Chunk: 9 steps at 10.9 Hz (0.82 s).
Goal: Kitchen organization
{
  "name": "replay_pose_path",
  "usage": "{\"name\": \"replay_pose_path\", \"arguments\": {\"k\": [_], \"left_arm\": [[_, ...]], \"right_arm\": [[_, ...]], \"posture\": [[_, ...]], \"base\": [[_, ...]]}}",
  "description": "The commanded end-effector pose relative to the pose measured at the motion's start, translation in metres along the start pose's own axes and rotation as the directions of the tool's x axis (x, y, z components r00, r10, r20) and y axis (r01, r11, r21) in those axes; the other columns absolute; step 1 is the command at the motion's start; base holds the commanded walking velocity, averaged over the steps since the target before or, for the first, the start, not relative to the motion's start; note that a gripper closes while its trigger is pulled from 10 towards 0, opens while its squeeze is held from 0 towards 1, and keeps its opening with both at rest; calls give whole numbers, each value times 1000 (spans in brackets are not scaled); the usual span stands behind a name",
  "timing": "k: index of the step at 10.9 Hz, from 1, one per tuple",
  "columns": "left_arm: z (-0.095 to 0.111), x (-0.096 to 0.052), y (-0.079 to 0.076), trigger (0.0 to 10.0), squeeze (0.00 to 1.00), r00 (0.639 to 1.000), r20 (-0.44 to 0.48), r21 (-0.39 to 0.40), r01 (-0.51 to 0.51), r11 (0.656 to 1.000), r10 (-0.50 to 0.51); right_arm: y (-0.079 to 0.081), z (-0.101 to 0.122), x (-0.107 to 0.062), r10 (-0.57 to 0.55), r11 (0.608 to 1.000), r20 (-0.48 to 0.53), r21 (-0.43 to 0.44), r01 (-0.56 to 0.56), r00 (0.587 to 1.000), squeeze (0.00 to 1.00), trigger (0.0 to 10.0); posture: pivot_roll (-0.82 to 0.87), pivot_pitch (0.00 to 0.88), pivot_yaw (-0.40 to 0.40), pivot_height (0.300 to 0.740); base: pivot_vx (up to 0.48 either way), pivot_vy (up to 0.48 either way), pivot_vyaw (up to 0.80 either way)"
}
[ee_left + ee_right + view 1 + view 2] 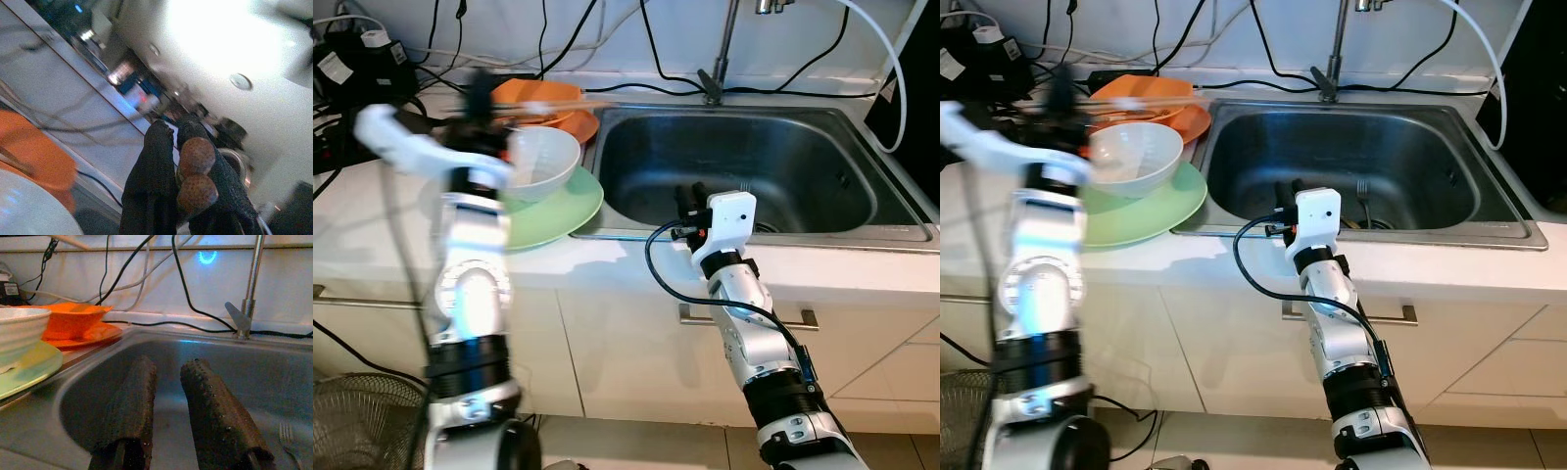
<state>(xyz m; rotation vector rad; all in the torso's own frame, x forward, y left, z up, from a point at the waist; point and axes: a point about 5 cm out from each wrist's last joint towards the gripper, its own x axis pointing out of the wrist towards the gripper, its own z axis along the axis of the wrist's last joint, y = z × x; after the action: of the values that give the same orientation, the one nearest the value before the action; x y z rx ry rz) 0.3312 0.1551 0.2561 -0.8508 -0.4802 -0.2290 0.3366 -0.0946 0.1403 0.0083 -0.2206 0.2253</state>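
Observation:
My left arm is raised and blurred over the counter. Its gripper [481, 96] is shut on a pair of wooden chopsticks [553, 105], which stretch over the white bowl [546, 157]. In the left wrist view the two round brown chopstick ends [195, 169] sit pinched between the black fingers [156, 161]. The bowl rests on a green plate [570, 211], and orange dishes [553, 93] stand behind it. My right gripper [690, 194] is open at the front rim of the steel sink [822, 230], holding nothing. A fork [289, 443] lies in the basin.
A tap [717, 69] rises behind the sink. Black and white cables [607, 44] run along the back wall, and plugs and adapters [352, 59] crowd the far left of the counter. A fan [357, 421] stands on the floor at the lower left.

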Motion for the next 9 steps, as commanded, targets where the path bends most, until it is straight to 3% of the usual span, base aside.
{"name": "replay_pose_path", "arguments": {"k": [1, 2, 3, 4, 5, 6, 7, 8, 9], "left_arm": [[-7, 0, -8, 10000, 0, 999, -34, 2, 40, 999, -40], [-29, -4, -16, 10000, 0, 992, -109, -22, 60, 998, -62], [-37, -6, -21, 10000, 0, 988, -133, -33, 72, 997, -75], [-46, -8, -25, 10000, 0, 982, -166, -27, 86, 996, -90], [-53, -10, -29, 10000, 0, 976, -191, -16, 104, 994, -105], [-55, -11, -31, 10000, 0, 972, -204, 0, 116, 993, -113], [-56, -11, -31, 10000, 0, 972, -207, 10, 119, 993, -114], [-56, -12, -30, 10000, 0, 969, -219, 31, 124, 992, -114], [-57, -12, -29, 10000, 0, 967, -230, 49, 128, 991, -113]], "right_arm": [[1, 5, 4, 10, 1000, 24, -11, -9, 1000, 0, 10000], [0, 8, 6, 14, 999, 39, -41, -12, 999, 1000, 10000], [-1, 10, 7, 16, 998, 45, -60, -13, 999, 1000, 10000], [0, 13, 8, 55, 985, 62, -164, -44, 997, 1000, 10000], [-1, 14, 9, 60, 977, 70, -211, -44, 996, 0, 10000], [-4, 17, 11, 50, 976, 80, -215, -31, 996, 90, 10000], [-4, 19, 11, 73, 967, 90, -249, -49, 993, 1000, 10000], [-3, 21, 13, 86, 944, 98, -326, -49, 992, 0, 10000], [-2, 22, 14, 92, 933, 105, -357, -49, 990, 0, 10000]], "posture": [[116, 0, 44, 740], [117, 0, 43, 740], [116, 0, 43, 740], [115, 0, 44, 740], [116, 0, 42, 740], [116, 0, 42, 740], [116, 0, 42, 740], [116, 0, 42, 740], [116, 0, 42, 740]], "base": [[0, 0, 0], [0, 0, 0], [0, 0, 0], [0, 0, 0], [0, 0, 0], [0, 0, 0], [0, 0, 0], [0, 0, 0], [0, 0, 0]]}}
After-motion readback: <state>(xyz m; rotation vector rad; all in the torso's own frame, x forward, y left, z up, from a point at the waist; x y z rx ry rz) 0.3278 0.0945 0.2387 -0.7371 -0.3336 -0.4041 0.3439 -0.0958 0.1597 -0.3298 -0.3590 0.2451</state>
